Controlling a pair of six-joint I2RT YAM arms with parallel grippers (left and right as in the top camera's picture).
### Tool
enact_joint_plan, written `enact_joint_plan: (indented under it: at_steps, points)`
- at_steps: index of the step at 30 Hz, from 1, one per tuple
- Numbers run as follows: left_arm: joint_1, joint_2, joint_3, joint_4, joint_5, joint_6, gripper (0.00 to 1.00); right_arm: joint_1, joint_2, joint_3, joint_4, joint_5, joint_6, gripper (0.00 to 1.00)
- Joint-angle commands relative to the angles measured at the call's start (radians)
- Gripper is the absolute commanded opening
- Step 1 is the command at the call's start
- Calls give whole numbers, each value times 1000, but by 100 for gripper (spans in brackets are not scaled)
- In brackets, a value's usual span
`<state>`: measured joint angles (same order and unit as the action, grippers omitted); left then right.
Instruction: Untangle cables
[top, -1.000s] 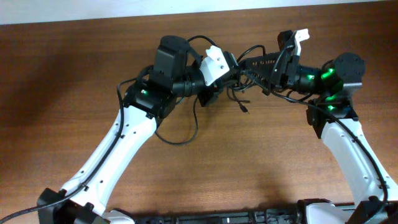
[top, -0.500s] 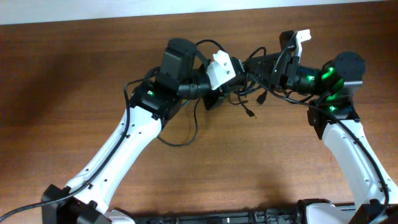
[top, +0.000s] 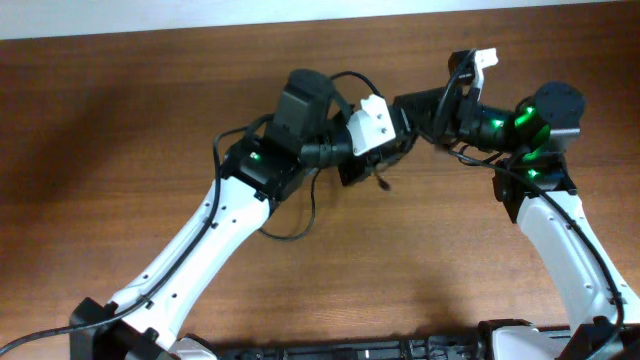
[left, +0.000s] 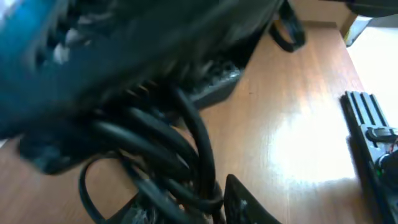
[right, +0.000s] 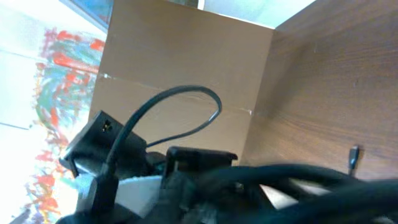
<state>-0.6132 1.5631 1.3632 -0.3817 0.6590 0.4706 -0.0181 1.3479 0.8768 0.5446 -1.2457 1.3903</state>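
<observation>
Swung rightward over the table (top: 400, 270) during the past second, on the left arm (top: 230, 200) side; no shift to note on the right arm (top: 560, 230). Closed nearly all the gap between left gripper (top: 398, 140) and right gripper (top: 410, 105). Now just beside each other, tip to tip, left a touch lower in the overhead. Bunched the cables (left: 186, 155) in the process: strands spread loose half a second back, now a tight dark clump.

Cables: up off the table, lodged at and just below the meeting of the two grippers, straight ahead of both. Nearer to neither by any margin worth noting. Long axis of the clump: roughly along the line from one gripper to the other, left-right in the overhead. One tail hanging away from the underside of the left gripper toward the robot's base, ending in a small plug (top: 383, 186), tip pointing the same way.

Left jaws: cannot tell. Wrist view blurred, strands crossing close in front, no clear pinch seen. Right jaws: cannot tell either, fingers lost behind cable in its own wrist view.

Judgement: coming move probably a pull apart along that same left-right line. Worth confirming which gripper actually has hold before separating, or else risk dropping the whole clump.
</observation>
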Motion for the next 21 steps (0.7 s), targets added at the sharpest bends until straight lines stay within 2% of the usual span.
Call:
enact_joint_plan:
  at_steps: [1,8,10,12,13,14,17,18,21]
  points:
    - [-7,-25,12,-13,29,-13,31,5,1,4,11,15,-13,4]
    - [63,-82,12,-76,29,-13,32,3,1,4,11,0,-13,4]
    - [95,-98,12,-93,33,-13,29,4,1,4,11,-4,-13,4]
    - [114,-100,12,-85,40,-81,30,4,1,4,12,-15,-14,4]
    - [119,-100,12,-79,86,-133,54,4,1,4,12,-19,-26,4]
    - [119,-100,12,-80,131,-138,58,4,1,4,12,-19,-25,4]
    - [118,-99,12,-80,267,-145,57,5,1,4,12,-19,-25,4]
    - [118,-99,12,-80,316,-145,53,5,1,4,13,-18,-25,4]
    - [118,-98,12,-80,314,-145,50,5,1,4,13,-23,-25,4]
